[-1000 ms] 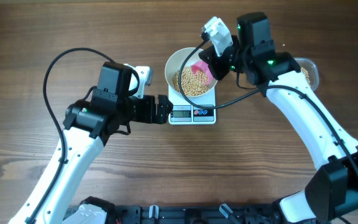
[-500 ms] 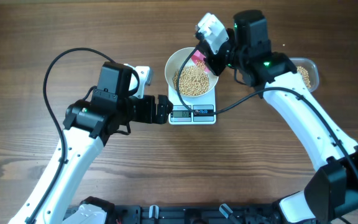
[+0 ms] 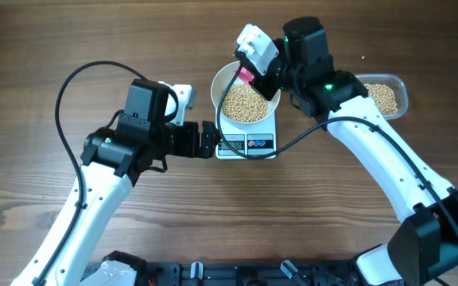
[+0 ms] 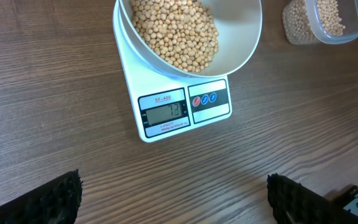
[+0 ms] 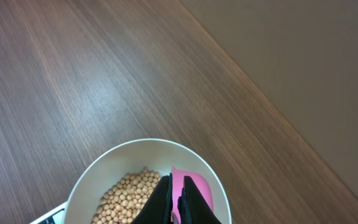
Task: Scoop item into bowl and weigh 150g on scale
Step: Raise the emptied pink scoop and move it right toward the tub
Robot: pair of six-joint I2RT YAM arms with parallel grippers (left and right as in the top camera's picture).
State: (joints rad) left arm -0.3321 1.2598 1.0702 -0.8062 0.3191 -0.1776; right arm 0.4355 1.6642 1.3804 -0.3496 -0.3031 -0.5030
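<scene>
My R fingers [image 5: 161, 200] are clenched on the pink scoop [image 5: 196, 190], beans [image 4: 176, 31] in the bowl [image 5: 104, 165] on the scale [image 4: 135, 93] just below them, L fingers [image 4: 48, 199] spread & empty nearby, so tip slowly, watch the readout [image 4: 165, 112], then top up from the tub [image 4: 337, 22].

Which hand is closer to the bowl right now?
Right. The right hand is over the edge of the bowl, shut on the pink scoop; the left hand sits open beside the scale, clear of the bowl.

Claw [image 5: 176, 190] pinches pink scoop [image 5: 197, 188] over beans [image 5: 126, 193] in bowl [image 5: 97, 173].
</scene>
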